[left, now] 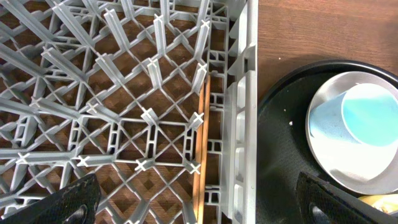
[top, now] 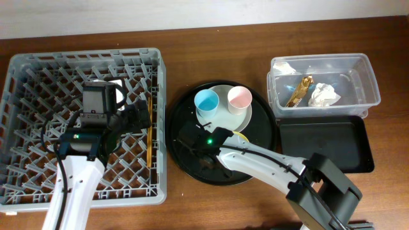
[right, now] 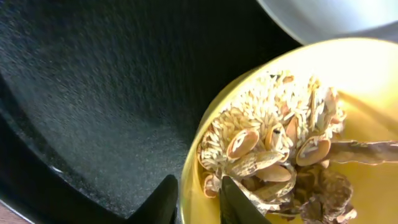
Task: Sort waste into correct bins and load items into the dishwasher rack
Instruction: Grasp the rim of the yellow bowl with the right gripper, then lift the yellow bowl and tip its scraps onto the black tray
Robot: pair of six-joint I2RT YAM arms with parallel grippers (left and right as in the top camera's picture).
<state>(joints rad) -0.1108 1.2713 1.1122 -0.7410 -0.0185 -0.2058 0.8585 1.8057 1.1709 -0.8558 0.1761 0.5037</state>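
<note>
**Yellow bowl** [right: 189, 168]: on the round black tray [top: 185, 121], just beside the plate's edge. In the overhead view it is mostly hidden under the right arm.
**Food scraps** [right: 267, 130]: beige grains and husk pieces, heaped inside the bowl.
**Right gripper** [right: 196, 183]: fingers drawn close together and clamped on the bowl's rim, one outside the wall and one inside among the scraps.
**Plate** [top: 221, 119]: pale and round, on the same tray. It carries the light-blue cup [top: 207, 102] and the pink cup [top: 239, 98] side by side.
**Dishwasher rack** [top: 83, 55]: grey crate to the left of the tray.
**Chopsticks** [left: 200, 155]: lying together on the rack floor along its tray-side wall.
**Left gripper** [left: 206, 198]: above the rack, fingers spread wide apart with nothing between them.
**Clear tub** [top: 319, 59]: at the far right. It holds the crumpled white napkin [top: 324, 94] and the gold foil wrapper [top: 299, 89].
**Black rectangular tray** [top: 326, 147]: directly in front of the tub, touching or nearly so.
</note>
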